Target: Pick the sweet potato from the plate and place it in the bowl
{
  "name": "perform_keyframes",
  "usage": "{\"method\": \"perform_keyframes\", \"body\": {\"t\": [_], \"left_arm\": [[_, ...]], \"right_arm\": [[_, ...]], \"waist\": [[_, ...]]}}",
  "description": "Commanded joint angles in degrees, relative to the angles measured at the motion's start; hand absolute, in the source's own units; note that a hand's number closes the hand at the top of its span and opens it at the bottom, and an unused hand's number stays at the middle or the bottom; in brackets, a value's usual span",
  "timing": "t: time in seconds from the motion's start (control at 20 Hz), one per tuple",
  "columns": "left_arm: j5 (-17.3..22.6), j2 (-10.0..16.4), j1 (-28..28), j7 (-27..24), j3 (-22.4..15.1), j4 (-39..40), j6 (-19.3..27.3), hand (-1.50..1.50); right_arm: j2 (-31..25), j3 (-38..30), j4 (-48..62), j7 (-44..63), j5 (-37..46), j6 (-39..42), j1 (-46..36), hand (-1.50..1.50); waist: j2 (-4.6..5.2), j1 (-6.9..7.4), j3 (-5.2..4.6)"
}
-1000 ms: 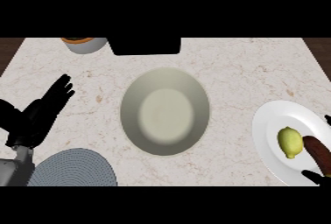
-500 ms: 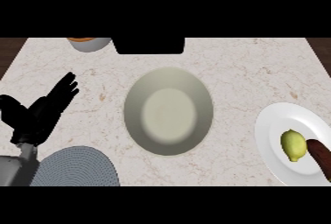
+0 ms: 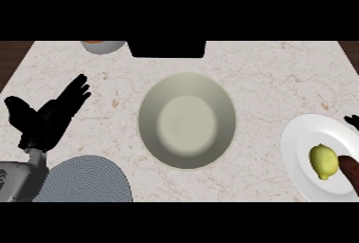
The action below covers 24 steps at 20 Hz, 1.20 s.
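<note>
Reach stage: dark brown sweet potato is seen ungrasped on round white plate; state of right hand cannot be told; grasp needed next.

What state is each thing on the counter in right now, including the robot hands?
bowl: empty, upright.
plate: holds lemon and sweet potato.
sweet potato: lying on plate, partly out of view.
lemon: lying beside it.
left robot hand: open, resting, holding nothing.
right robot hand: barely in view, state unclear.

One bowl; one plate; one lemon; one sweet potato; one mat.
</note>
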Motion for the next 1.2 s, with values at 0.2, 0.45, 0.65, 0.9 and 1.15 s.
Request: {"method": "perform_keyframes", "body": {"t": [0.2, 0.45, 0.65, 0.9, 1.15], "left_arm": [[-1.2, -1.5, 1.1, -0.1, 1.5, 1.1, -2.0, 0.00], [-2.0, -1.8, 0.4, -0.1, 3.9, 1.6, -4.3, 0.00], [-4.3, -4.1, 2.5, 0.7, 2.2, -0.7, -2.3, 0.00], [-2.7, -2.4, -1.6, 5.5, 6.2, -1.5, -4.2, 0.00], [-5.6, -4.6, 3.2, -0.6, 6.7, 1.1, -5.7, 0.00]], "right_arm": [[2.6, 3.9, 1.9, 14.0, -0.8, 13.1, -10.2, -1.50], [8.3, 4.4, 2.8, 14.9, 2.5, 15.7, -9.4, -1.50], [10.3, 7.6, 5.3, 15.5, 8.2, 15.6, -9.2, -1.50], [10.7, 4.3, 7.0, 16.6, 7.0, 21.9, -12.2, -1.50], [11.4, 0.5, 12.1, 8.4, 11.2, 22.0, -10.3, -1.50]], "waist": [[-0.17, -0.41, 0.09], [-0.20, -0.77, 0.11], [-0.20, -0.48, 0.12], [-0.17, -0.62, 0.11], [-0.21, -0.83, 0.12]]}}
